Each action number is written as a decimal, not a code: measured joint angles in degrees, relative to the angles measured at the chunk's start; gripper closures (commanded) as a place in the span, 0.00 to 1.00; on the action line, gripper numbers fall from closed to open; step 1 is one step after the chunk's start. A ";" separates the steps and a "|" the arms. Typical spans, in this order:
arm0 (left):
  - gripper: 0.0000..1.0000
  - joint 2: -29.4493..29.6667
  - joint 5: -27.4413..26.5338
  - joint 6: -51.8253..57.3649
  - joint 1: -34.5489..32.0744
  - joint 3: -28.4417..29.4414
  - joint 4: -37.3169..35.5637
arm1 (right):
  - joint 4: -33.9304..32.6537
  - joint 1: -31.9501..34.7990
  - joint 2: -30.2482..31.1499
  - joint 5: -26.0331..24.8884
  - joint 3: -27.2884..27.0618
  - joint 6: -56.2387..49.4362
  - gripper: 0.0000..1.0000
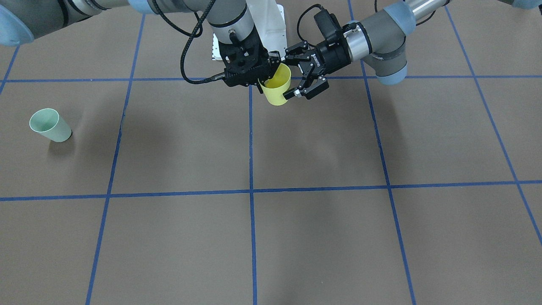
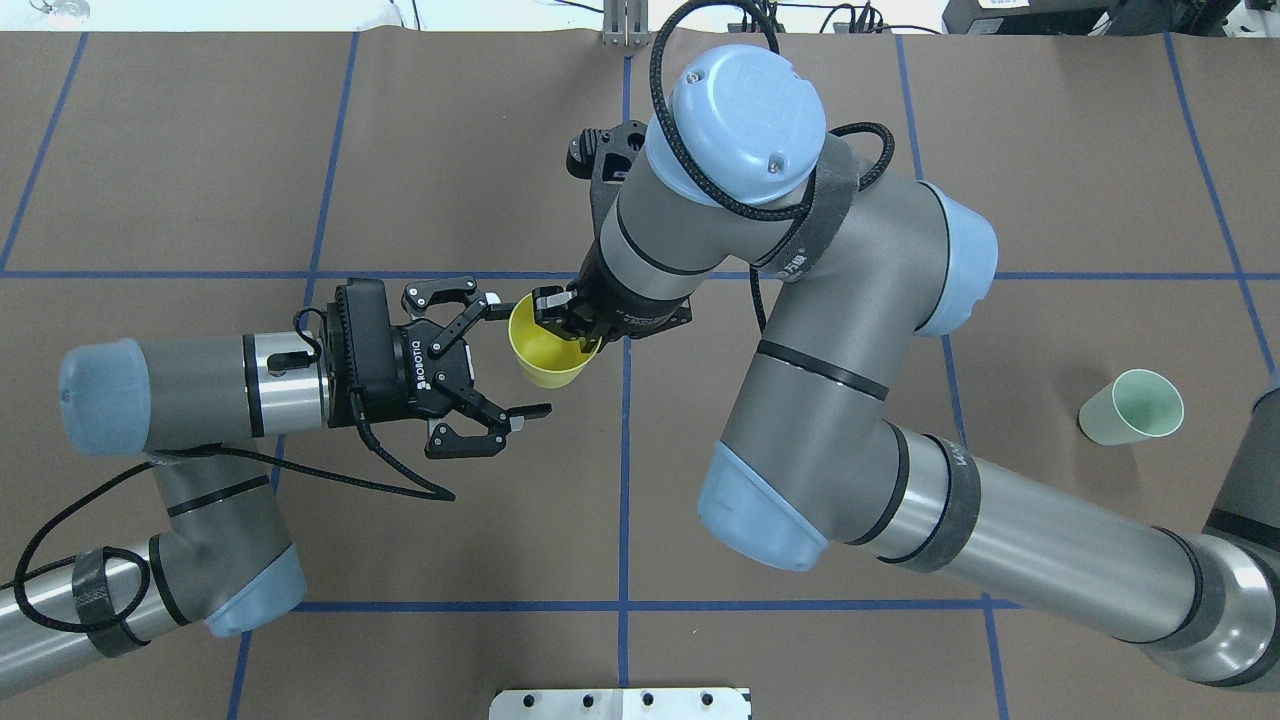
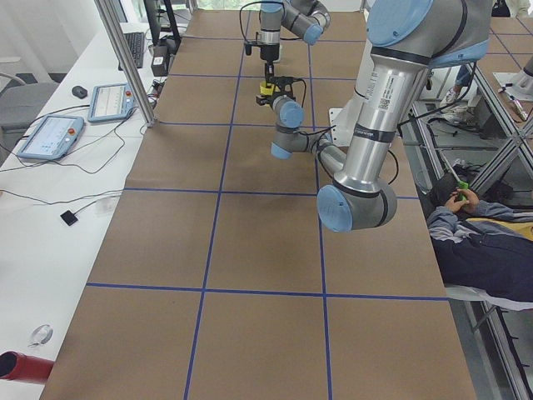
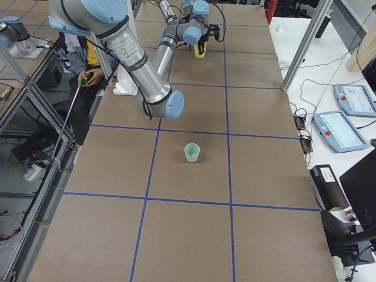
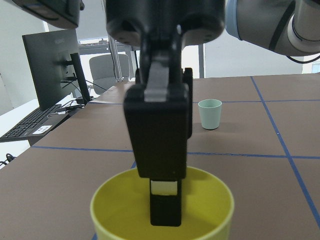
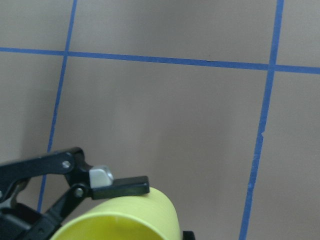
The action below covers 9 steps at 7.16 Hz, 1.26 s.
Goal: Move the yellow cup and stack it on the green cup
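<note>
Overhead exterior view puts the yellow cup point(image 2: 548, 360) just left of the frame's centre, mouth up and slightly tilted. It is pinched at its rim by the right hand point(image 2: 565, 325), which comes down from above. That hand is clamped on the cup wall, one finger inside the mouth and the other outside. The left wrist-mounted view confirms this, with a black finger reaching down into the yellow interior.

The left hand point(image 2: 515, 355) enters from the left edge, lying level, its jaws spread wide apart to either side of the cup. In the right wrist-mounted view one fingertip point(image 6: 120, 187) sits right at the cup's edge. Whether it actually presses the plastic cannot be told.

The exterior front-facing view shows the same meeting in the upper middle, both hands on opposite sides of the cup.

The green cup point(image 2: 1132, 407) stands upright and alone on the brown surface point(image 2: 200, 150) at the right of the overhead frame, well apart from both hands. In the front-facing view it is at the left edge point(image 1: 50, 125).
</note>
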<state>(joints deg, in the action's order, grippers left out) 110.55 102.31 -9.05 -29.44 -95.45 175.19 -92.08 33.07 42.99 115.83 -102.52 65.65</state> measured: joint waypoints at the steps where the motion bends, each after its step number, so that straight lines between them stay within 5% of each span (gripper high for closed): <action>1: 0.00 -0.02 -0.02 0.00 0.00 0.12 -0.04 | -0.02 1.00 1.01 -0.07 -0.26 0.00 1.00; 4: 0.00 -0.10 -1.84 -0.04 -0.10 0.03 -0.44 | -0.29 6.71 6.43 0.51 -2.88 -0.81 1.00; 6: 0.00 -1.10 -8.24 -0.08 -0.31 -0.06 -1.71 | -0.43 11.92 10.36 0.85 -3.17 -5.74 1.00; 9: 0.00 -4.13 -10.08 -0.13 -4.78 -0.70 -12.79 | -0.40 18.15 15.64 2.29 -3.84 -13.26 1.00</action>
<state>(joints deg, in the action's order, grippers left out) 106.42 92.23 -9.18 -34.23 -96.15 162.41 -92.47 51.22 58.63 118.11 -106.36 52.40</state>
